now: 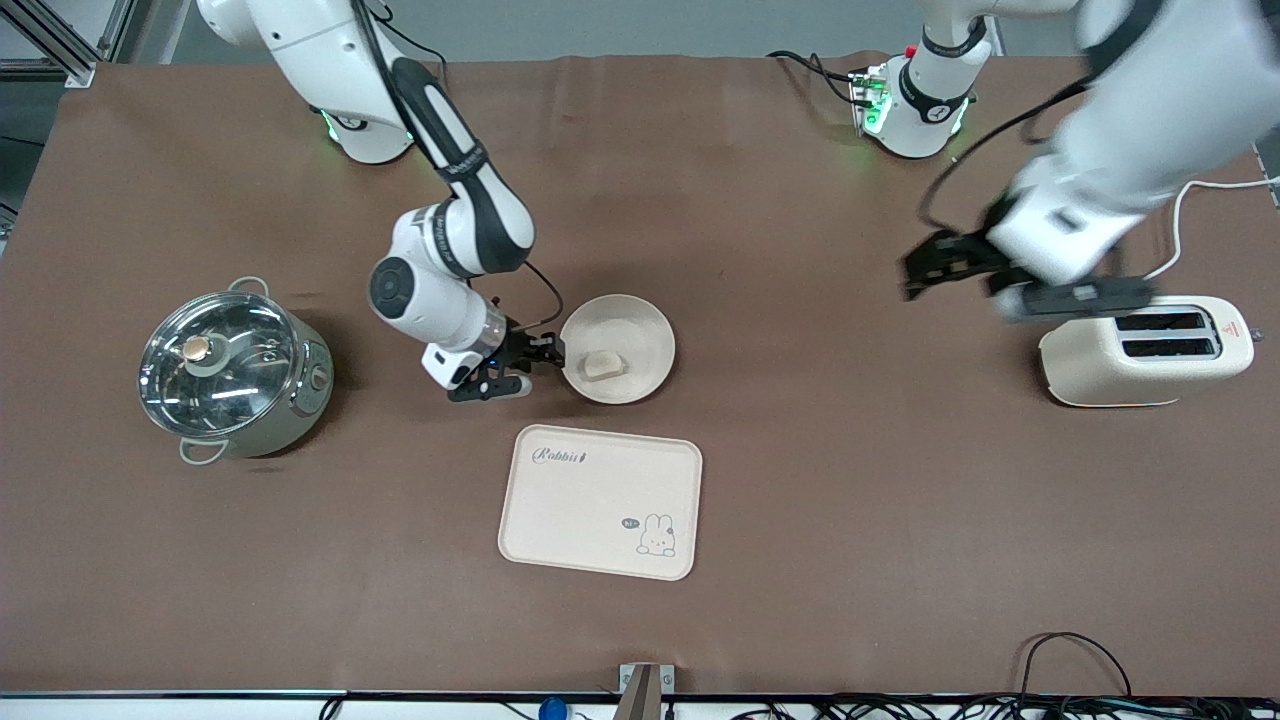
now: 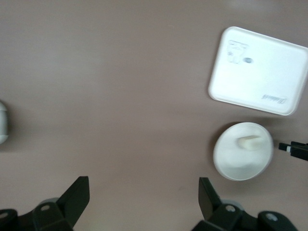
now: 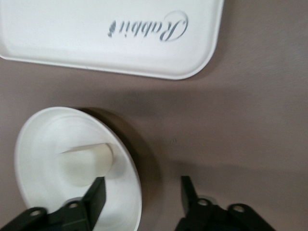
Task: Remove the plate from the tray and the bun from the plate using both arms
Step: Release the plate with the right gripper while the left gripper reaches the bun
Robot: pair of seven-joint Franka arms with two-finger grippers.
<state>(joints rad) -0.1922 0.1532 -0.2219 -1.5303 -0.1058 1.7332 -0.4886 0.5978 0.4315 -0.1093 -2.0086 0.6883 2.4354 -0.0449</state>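
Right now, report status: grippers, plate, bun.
Right gripper open astride plate rim, plate on table off tray. Bun in plate. Left gripper open, up beside toaster. Nothing in the way.

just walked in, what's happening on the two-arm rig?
The plate already sits on the table, off the tray and farther from the front camera, with the bun still in it. The right claw is low at the plate's rim on the pot's side, jaws apart, one finger over the rim and nothing held. The left claw is up and open, beside the toaster.
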